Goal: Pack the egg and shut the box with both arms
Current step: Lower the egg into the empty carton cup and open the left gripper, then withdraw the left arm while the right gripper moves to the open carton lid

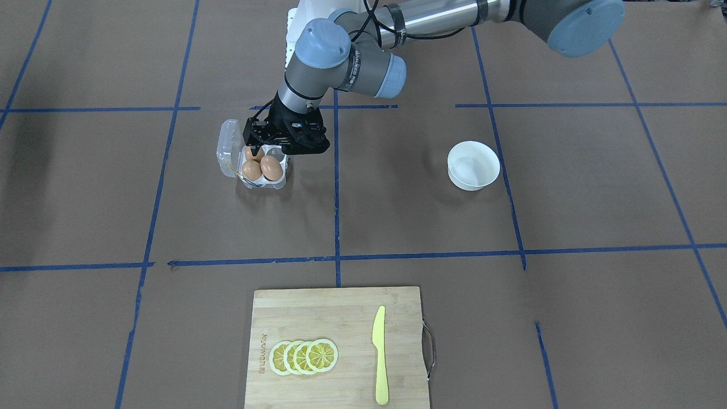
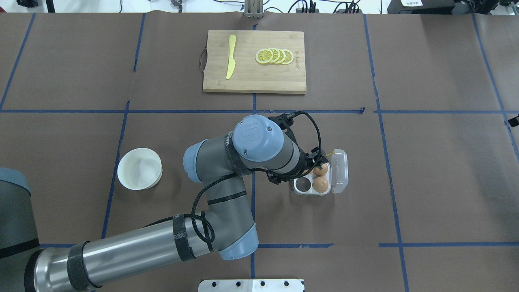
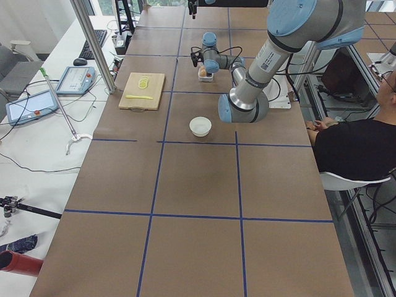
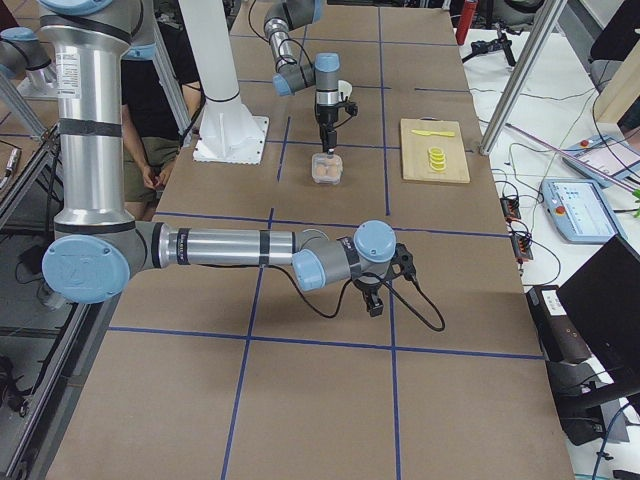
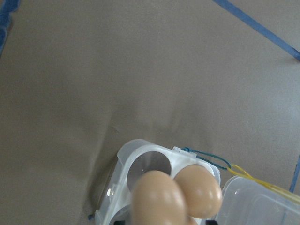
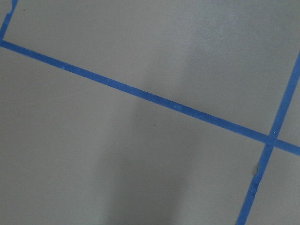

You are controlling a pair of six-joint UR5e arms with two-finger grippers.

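Note:
The clear egg box [image 1: 258,180] stands open, its lid [image 1: 228,146] folded out to the side; it also shows in the overhead view [image 2: 339,170]. My left gripper [image 1: 267,152] hangs straight over the box. In the left wrist view it is opening around an orange-brown egg [image 5: 157,197], large and blurred, just above the cells. Another egg [image 5: 199,190] sits in a cell beside an empty cell [image 5: 149,164]. The overhead view shows two eggs [image 2: 320,169] in the row by the lid. My right gripper [image 4: 372,300] is low over bare table far from the box; it is open.
A round white bowl [image 1: 473,165] stands on the left arm's side of the table. A wooden cutting board [image 1: 335,318] with lemon slices [image 1: 304,357] and a yellow knife [image 1: 379,352] lies at the far edge. Blue tape lines cross the brown paper.

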